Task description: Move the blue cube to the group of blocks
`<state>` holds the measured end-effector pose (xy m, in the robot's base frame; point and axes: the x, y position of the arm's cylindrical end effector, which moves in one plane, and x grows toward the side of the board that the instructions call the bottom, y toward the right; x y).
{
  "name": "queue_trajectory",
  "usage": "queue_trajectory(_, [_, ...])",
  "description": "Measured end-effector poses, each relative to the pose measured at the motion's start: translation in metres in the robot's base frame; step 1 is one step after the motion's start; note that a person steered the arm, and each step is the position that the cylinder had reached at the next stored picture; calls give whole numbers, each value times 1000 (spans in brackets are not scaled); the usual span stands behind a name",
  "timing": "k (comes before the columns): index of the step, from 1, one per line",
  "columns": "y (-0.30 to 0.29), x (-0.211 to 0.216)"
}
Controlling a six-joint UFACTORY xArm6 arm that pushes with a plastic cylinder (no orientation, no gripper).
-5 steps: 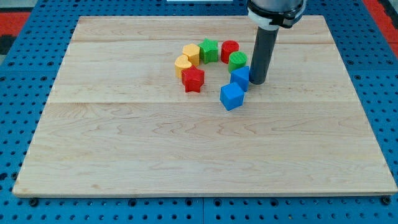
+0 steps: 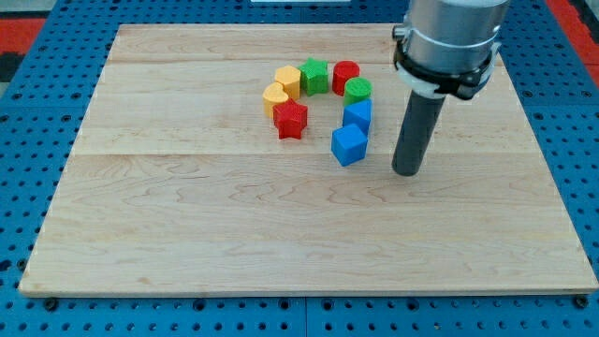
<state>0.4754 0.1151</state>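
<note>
The blue cube [image 2: 348, 145] sits on the wooden board [image 2: 187, 234] at the lower right end of a curved group of blocks, touching a second blue block [image 2: 358, 116] just above it. The group also holds a green block [image 2: 357, 91], a red cylinder [image 2: 345, 74], a green star [image 2: 314, 75], two yellow blocks [image 2: 287, 80] [image 2: 274, 97] and a red star [image 2: 291, 120]. My tip [image 2: 405, 172] is on the board to the right of the blue cube and slightly below it, apart from it by a clear gap.
The board lies on a blue pegboard surface [image 2: 28, 187]. The rod's metal mount [image 2: 449, 37] hangs over the board's upper right.
My tip has moved down and to the right, away from the upper blue block. The upper blue block has shifted slightly to the left; the other blocks have not visibly moved.
</note>
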Motion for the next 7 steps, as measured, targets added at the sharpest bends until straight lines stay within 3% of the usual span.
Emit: queue_trajectory(7, [-34, -11])
